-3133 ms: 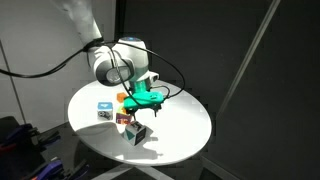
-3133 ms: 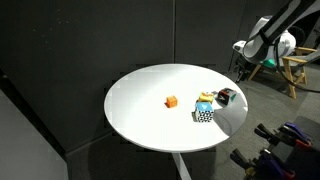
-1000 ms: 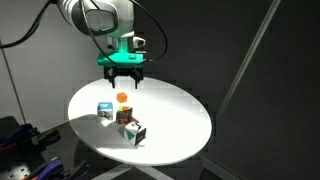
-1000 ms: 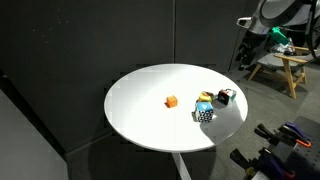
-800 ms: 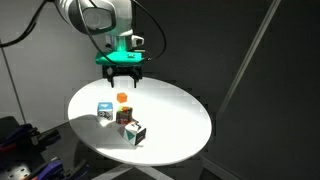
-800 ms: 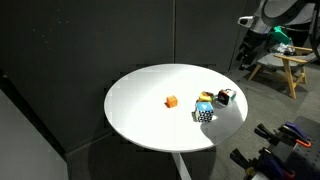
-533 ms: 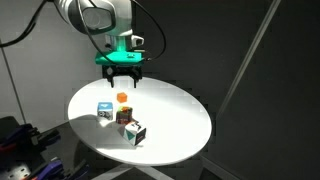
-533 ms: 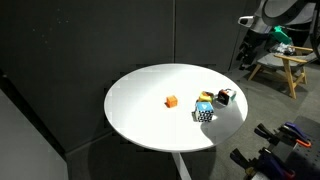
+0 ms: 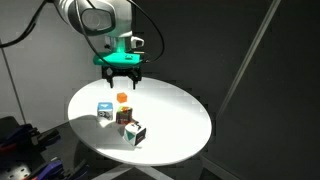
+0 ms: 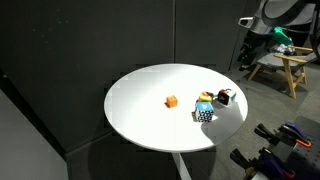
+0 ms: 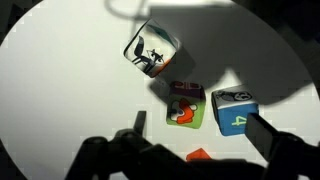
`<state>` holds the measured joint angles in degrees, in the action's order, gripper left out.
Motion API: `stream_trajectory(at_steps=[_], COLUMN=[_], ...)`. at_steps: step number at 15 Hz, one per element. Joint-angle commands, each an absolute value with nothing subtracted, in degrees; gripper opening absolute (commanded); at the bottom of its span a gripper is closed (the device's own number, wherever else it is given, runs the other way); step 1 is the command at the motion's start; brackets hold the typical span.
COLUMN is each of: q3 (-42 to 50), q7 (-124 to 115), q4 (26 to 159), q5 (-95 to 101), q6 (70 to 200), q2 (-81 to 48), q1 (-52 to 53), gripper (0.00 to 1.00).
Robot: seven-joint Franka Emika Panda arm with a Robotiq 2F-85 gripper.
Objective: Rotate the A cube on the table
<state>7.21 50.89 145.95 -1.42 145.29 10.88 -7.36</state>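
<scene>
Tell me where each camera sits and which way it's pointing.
An exterior view: beside the table, looking slightly down; shows the arm and open pincer above it.
An exterior view: higher, across the table; the arm at the top right corner.
Wrist view: looks straight down; pincer fingers at the bottom.
Shared: all three show the blue cube.

You see a blue-and-white cube (image 9: 104,109) near the edge of the surface (image 9: 180,125), with a dark reddish cube (image 9: 124,116) just beside it. A small orange block (image 10: 171,101) sits apart from both, nearer the middle. A wooden chair (image 10: 278,68) stands off the surface, beyond its edge.
</scene>
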Motion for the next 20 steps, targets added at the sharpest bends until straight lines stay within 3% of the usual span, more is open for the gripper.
stream_trajectory(at_steps=[1,11,20], q3=[7.9,8.2,9.1], q7=[44.1,23.1,18.5], q4=[147.1,148.5,149.3], q5=[-1.2,0.0,-0.1], q6=[142.8,132.1,123.0], q2=[13.6,21.1,29.9], q1=[-6.7,-7.3,-7.3], gripper=[1.0,1.0,1.0])
